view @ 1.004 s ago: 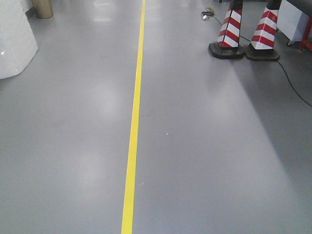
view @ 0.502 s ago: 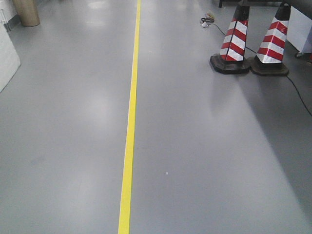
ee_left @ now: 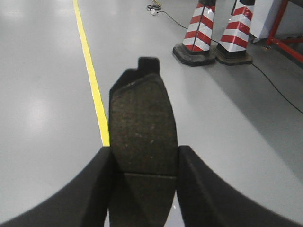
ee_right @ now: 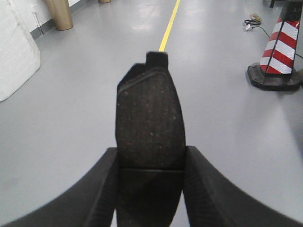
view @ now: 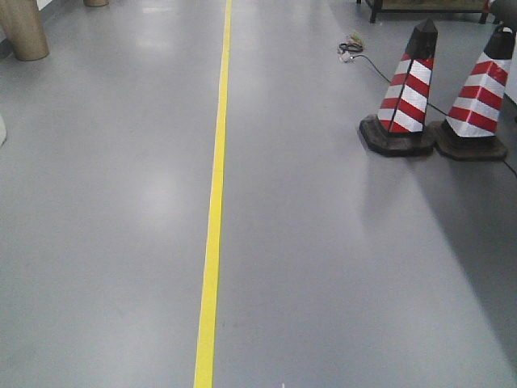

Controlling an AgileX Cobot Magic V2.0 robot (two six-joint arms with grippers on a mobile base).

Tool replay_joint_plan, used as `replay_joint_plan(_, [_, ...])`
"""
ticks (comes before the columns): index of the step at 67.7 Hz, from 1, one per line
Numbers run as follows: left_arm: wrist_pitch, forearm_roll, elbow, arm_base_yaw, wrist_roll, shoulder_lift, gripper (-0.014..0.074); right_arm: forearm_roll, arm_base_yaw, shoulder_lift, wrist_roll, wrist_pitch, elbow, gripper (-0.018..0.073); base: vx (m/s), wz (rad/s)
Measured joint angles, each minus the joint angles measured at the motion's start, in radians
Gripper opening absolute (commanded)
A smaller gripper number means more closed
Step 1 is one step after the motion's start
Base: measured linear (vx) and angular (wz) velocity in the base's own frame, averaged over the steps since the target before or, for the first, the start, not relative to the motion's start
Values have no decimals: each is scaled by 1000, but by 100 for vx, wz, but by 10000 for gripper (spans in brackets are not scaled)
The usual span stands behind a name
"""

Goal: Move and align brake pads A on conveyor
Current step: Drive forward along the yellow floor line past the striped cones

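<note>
The smooth, glossy grey floor (view: 323,267) fills all 3 views, with soft reflections of light on its surface. A narrow yellow tape line (view: 213,210) runs straight along it, from the near edge into the distance. On the floor to the right stand 2 red-and-white striped cones with black bases (view: 408,97) — side by side, their bases touching. A thin black cable (view: 380,69) lies on the floor behind them, ending in a small coil — its details too small to tell. At far left a tan cylindrical column (view: 23,28) rises from the floor.
</note>
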Motion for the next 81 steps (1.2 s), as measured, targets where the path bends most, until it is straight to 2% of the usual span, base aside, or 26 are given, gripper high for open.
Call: replay_joint_plan(81, [0, 0, 0, 0, 0, 0, -6, 0, 0, 0, -1, 0, 0, -4, 74, 1])
